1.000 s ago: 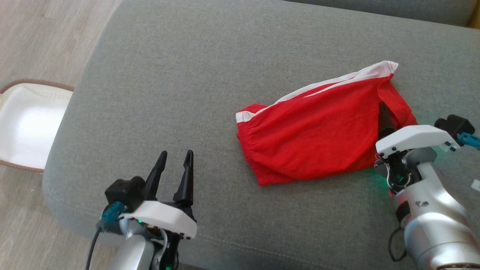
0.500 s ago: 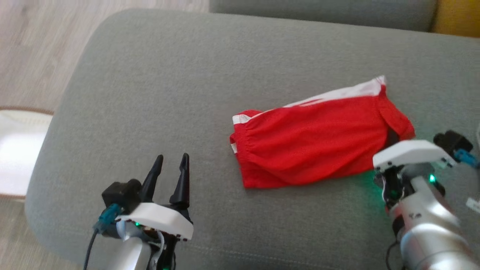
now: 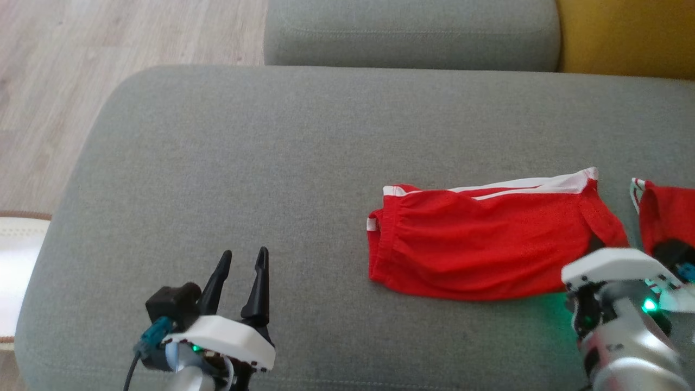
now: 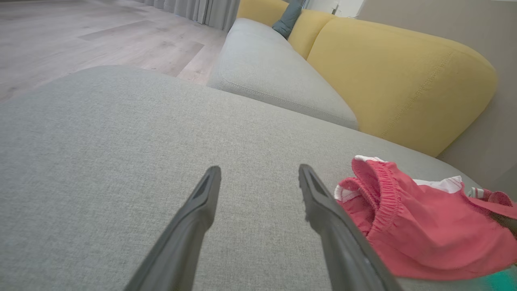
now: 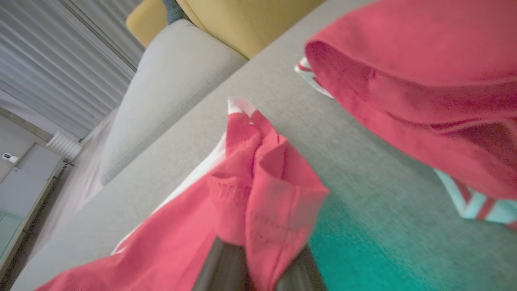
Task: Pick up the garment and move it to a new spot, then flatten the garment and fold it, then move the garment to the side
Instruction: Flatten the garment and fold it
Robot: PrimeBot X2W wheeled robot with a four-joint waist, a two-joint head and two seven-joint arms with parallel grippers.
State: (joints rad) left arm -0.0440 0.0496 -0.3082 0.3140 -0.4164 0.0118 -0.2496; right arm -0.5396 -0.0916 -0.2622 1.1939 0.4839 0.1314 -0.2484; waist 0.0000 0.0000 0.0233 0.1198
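The garment (image 3: 488,244), red shorts with white side stripes, lies stretched across the grey sofa cushion (image 3: 244,163), waistband to the left. My right gripper (image 3: 594,241) sits at its right leg opening, shut on the hem. In the right wrist view the red cloth (image 5: 258,194) bunches over my dark fingers (image 5: 299,270). My left gripper (image 3: 243,255) stands open near the cushion's front left, well clear of the shorts. In the left wrist view its fingertips (image 4: 212,178) frame bare cushion, with the waistband (image 4: 424,234) off to the right.
A second red garment (image 3: 665,217) with striped trim lies at the far right, close to my right wrist. Behind are another grey cushion (image 3: 412,32) and a yellow backrest (image 3: 624,38). Wooden floor (image 3: 54,81) and a white object (image 3: 13,255) lie left.
The head camera has tilted up and shifted. My right gripper has closed on the leg hem, and the shorts now lie straighter and flatter. The left gripper keeps its pose.
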